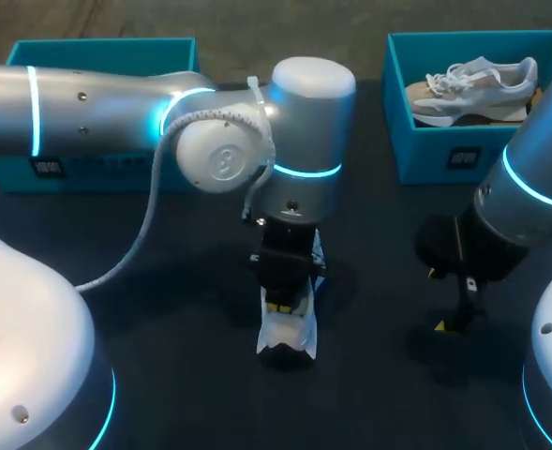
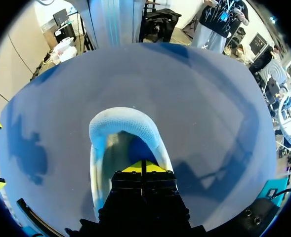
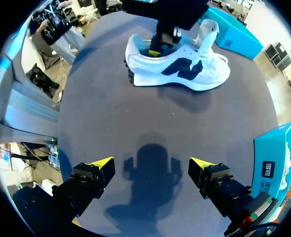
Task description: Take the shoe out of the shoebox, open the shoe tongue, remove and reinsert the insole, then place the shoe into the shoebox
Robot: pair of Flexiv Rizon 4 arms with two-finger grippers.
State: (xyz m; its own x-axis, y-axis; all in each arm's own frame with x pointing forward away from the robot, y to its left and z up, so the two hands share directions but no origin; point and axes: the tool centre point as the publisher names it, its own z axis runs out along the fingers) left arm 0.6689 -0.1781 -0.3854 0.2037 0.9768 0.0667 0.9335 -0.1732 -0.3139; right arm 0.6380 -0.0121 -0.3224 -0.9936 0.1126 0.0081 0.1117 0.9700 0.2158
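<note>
A white shoe [image 1: 288, 328] with a dark side logo stands on the dark table, in the middle near the front. My left arm comes over it from the left, and my left gripper [image 1: 280, 305] points down into the shoe's heel opening. In the left wrist view its yellow tips [image 2: 143, 167] are pressed together inside the shoe's opening [image 2: 123, 121]; nothing shows between them. The right wrist view shows the shoe [image 3: 180, 66] side-on with the left gripper [image 3: 157, 49] in it. My right gripper [image 3: 151, 163] hangs open over bare table to the shoe's right.
A teal shoebox [image 1: 107, 173] stands at the back left, mostly hidden behind my left arm. Another teal box [image 1: 444, 155] at the back right holds a second pale shoe [image 1: 472, 84]. My right arm [image 1: 519, 197] stands just in front of that box.
</note>
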